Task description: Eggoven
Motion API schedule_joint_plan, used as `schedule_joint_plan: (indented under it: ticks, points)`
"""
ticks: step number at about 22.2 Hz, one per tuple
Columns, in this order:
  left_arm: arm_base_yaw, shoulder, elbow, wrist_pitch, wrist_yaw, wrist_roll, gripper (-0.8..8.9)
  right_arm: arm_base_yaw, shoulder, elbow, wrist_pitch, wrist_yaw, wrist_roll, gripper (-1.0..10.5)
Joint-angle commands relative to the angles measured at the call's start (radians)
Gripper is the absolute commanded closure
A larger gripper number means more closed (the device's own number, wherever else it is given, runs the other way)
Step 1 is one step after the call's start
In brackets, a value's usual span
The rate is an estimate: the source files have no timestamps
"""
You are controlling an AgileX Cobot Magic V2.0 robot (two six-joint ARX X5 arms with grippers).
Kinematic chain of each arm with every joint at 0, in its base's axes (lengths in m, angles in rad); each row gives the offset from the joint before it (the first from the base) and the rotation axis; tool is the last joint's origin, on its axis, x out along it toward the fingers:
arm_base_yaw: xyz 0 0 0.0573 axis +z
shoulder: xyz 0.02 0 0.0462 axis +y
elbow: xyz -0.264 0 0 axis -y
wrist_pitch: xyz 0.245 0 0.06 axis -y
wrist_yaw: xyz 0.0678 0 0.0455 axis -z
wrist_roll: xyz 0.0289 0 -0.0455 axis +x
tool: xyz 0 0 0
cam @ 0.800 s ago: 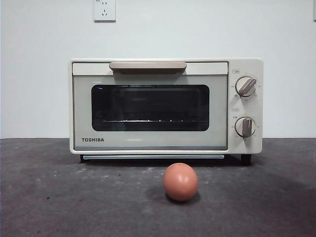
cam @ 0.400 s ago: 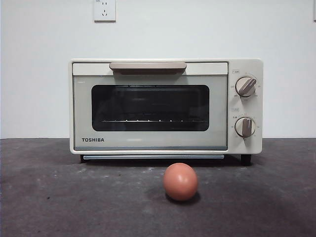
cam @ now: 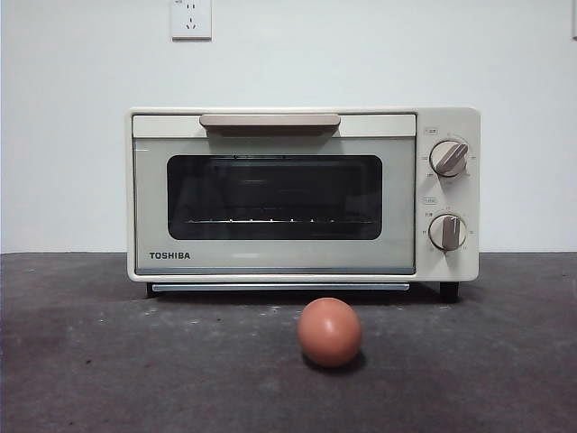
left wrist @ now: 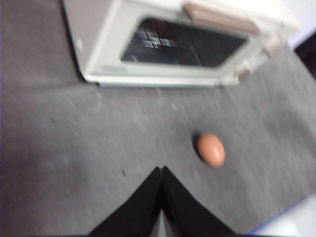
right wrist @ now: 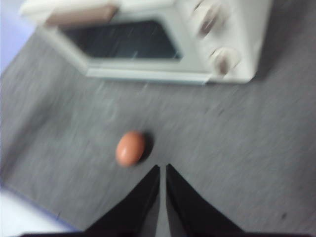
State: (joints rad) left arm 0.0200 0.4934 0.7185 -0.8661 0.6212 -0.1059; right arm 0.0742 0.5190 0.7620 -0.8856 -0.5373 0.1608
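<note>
Both claws hang above the bench, clear of everything: the left gripper (left wrist: pixel 161 170) has its jaws clenched tip to tip, and the right gripper (right wrist: pixel 162 168) is pinched nearly closed, holding nothing. The egg (cam: pixel 330 332) lies on the dark bench (cam: pixel 90 361) just before the closed toaster oven (cam: pixel 302 194), which stands at the back edge.

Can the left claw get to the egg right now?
Probably yes. The egg sits alone on the gray table, with nothing between it and the left claw, but the claw is shut and must open first.
</note>
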Motion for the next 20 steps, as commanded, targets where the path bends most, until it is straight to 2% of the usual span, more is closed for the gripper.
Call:
schedule_joint_plan:
  ticks: [1, 9, 10, 13, 17, 20]
  points:
    - [-0.033, 0.021, 0.054, -0.061, 0.006, 0.094, 8.06, 0.042, 0.04, 0.053, -0.066, -0.015, -0.073, 9.4]
    - [-0.1, 0.03, 0.079, -0.123, 0.006, 0.116, 8.06, 0.183, 0.077, 0.077, -0.146, -0.013, -0.092, 9.4]
    - [-0.1, 0.03, 0.079, -0.123, 0.006, 0.116, 8.06, 0.195, 0.077, 0.077, -0.146, -0.013, -0.085, 9.0]
    - [-0.1, 0.03, 0.079, -0.122, 0.006, 0.116, 8.06, 0.213, 0.08, 0.077, -0.144, -0.013, -0.037, 6.1]
    - [-0.1, 0.03, 0.079, -0.122, 0.006, 0.116, 8.06, 0.241, 0.126, 0.077, -0.131, -0.016, 0.019, 5.9]
    - [-0.1, 0.03, 0.079, -0.121, 0.006, 0.116, 8.06, 0.306, 0.205, 0.078, -0.046, -0.01, 0.082, 5.9]
